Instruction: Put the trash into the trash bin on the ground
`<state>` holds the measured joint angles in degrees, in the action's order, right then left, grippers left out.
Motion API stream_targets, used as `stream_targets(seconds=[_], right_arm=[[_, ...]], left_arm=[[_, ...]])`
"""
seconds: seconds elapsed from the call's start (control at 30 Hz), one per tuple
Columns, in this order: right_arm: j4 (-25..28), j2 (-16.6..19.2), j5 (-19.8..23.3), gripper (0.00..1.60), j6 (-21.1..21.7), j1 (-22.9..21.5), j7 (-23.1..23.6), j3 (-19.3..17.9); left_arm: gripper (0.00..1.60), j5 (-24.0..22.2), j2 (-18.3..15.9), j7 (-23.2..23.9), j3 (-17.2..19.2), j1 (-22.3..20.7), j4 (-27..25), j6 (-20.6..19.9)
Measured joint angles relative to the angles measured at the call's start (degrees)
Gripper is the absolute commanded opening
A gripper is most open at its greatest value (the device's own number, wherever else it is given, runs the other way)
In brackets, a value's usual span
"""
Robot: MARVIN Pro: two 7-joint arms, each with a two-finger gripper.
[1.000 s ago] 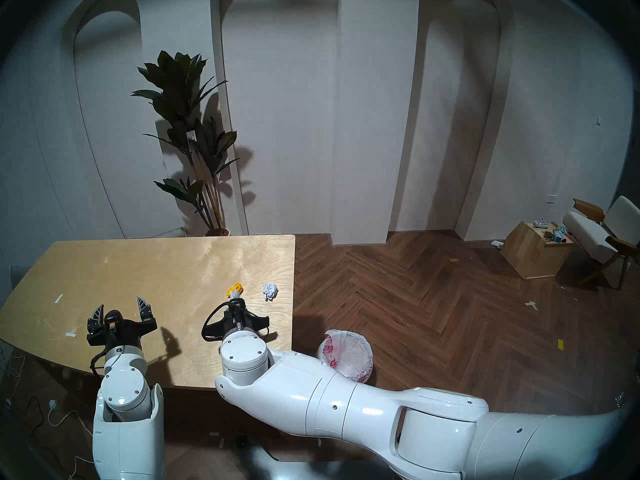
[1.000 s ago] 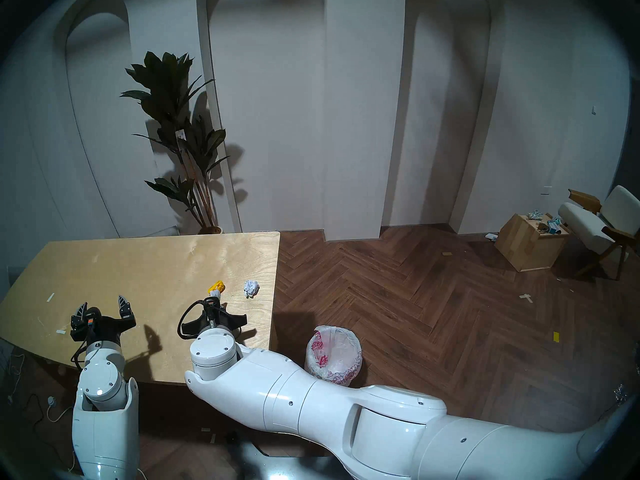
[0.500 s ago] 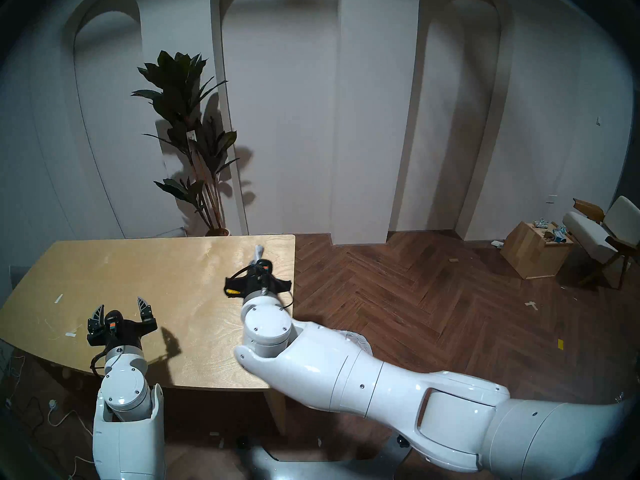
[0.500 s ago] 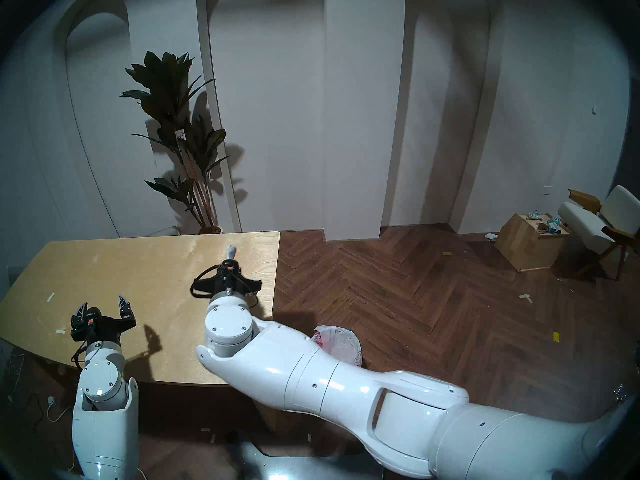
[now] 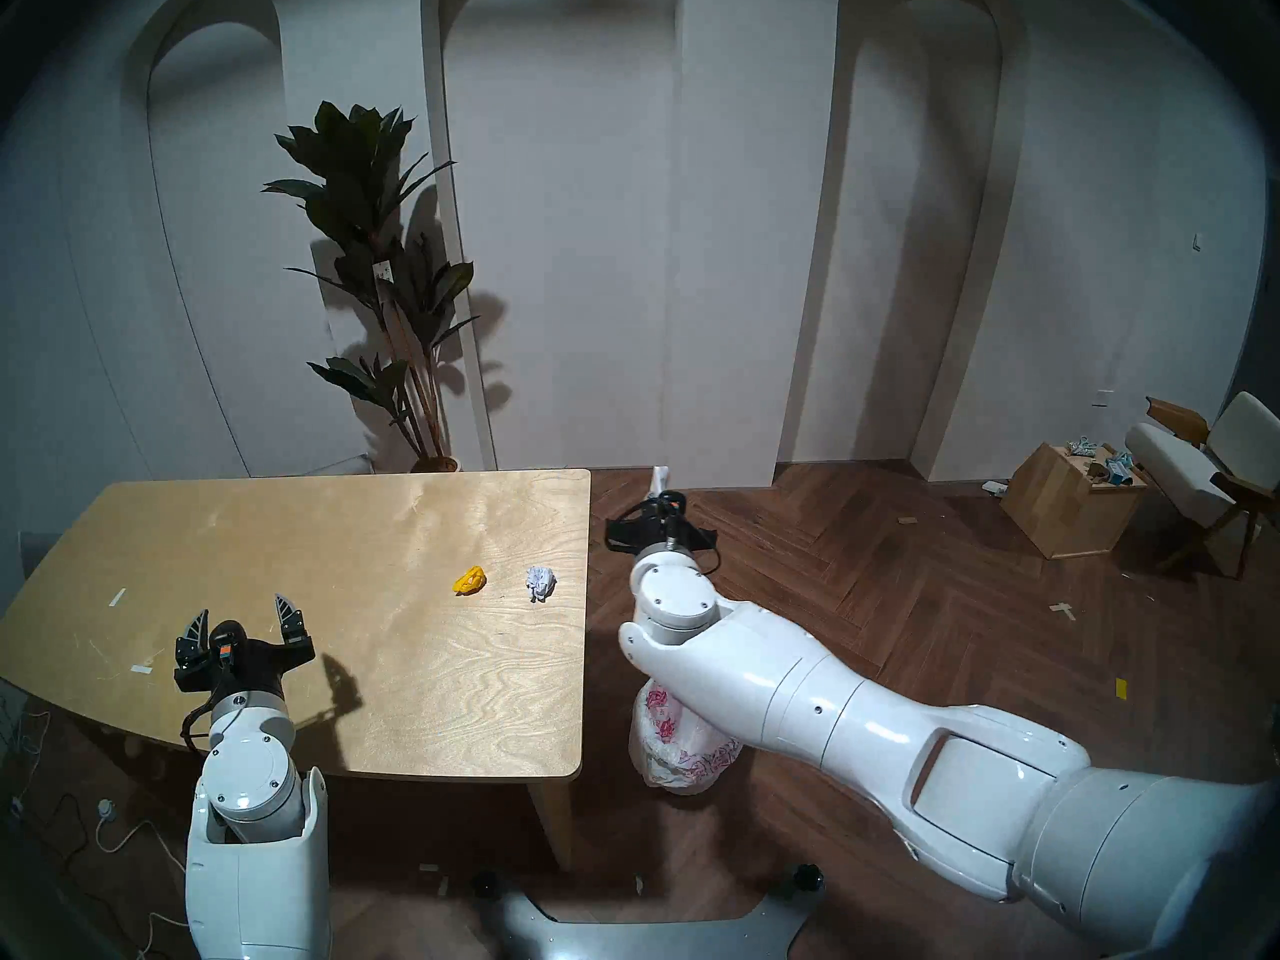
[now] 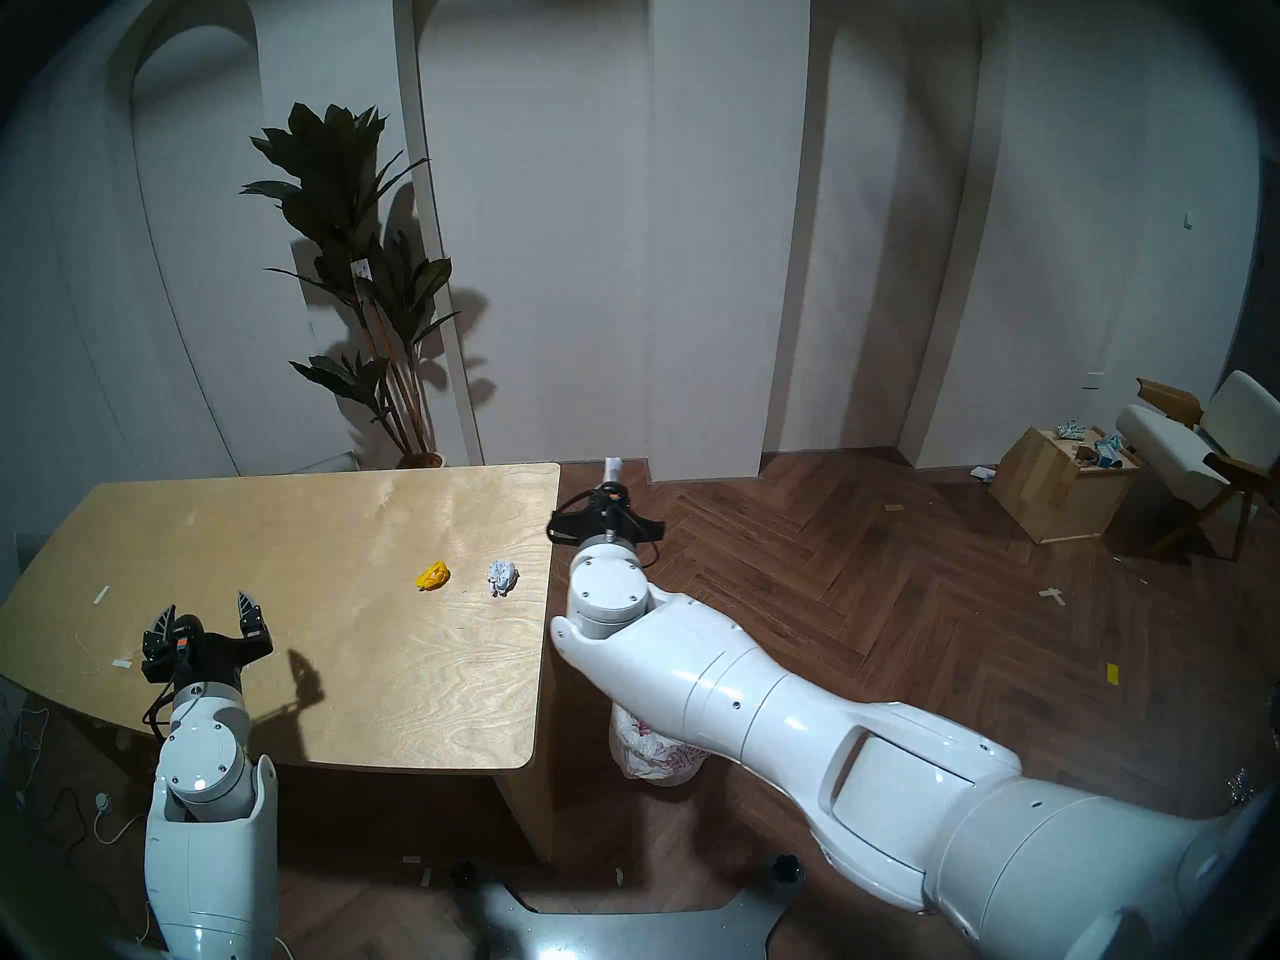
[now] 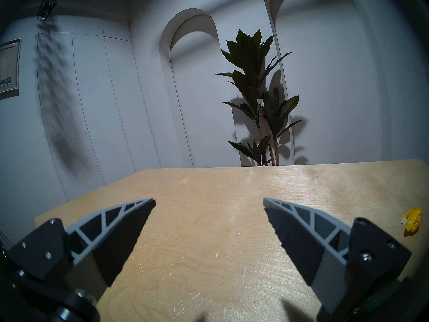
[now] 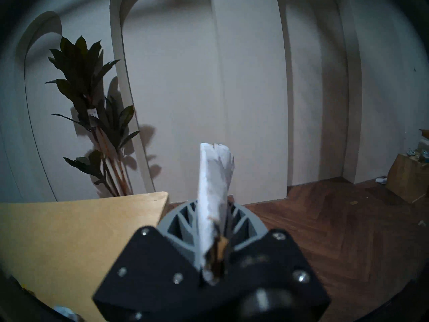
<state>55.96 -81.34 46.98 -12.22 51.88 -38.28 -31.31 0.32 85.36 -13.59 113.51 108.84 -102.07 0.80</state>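
Note:
My right gripper (image 5: pixel 659 496) (image 8: pixel 212 206) is shut on a whitish rolled piece of trash (image 5: pixel 658 479) (image 8: pixel 214 179) that sticks out beyond its fingers. It hangs over the floor, just past the table's (image 5: pixel 277 536) right edge. The trash bin (image 5: pixel 668 744) (image 6: pixel 647 754), lined with a red-printed white bag, stands on the floor below my right forearm, which hides its mouth. A yellow wad (image 5: pixel 469 580) (image 7: pixel 413 220) and a white paper ball (image 5: pixel 540 582) lie near the table's right edge. My left gripper (image 5: pixel 242 612) (image 7: pixel 209 203) hovers open over the table's near left, holding nothing.
An open wooden box (image 5: pixel 1070 501) of clutter and a chair (image 5: pixel 1219 467) stand at the far right. A potted plant (image 5: pixel 388 280) is behind the table. White tape strips (image 5: pixel 118 597) lie on the table's left part. Scraps of tape dot the wood floor.
My right gripper has lifted the whitish piece from beside the yellow wad and swung right, past the table edge, over the floor. Its forearm now covers the bin's top. The left arm has not moved.

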Motion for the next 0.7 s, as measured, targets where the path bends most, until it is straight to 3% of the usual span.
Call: stream_targets(seconds=[0.33,0.7], right_arm=[[-12.11,2.24,3.43,0.00,-0.85,-1.93,9.86,-0.40],[-23.91,-0.99,4.88,0.00,-0.37,-3.72,17.06,0.65]], left_arm=[[1.60,0.03,0.00,0.03,0.01,-0.04,0.07,0.00],[1.60,0.07,0.00,0.06,0.02,-0.10,0.23,0.00]])
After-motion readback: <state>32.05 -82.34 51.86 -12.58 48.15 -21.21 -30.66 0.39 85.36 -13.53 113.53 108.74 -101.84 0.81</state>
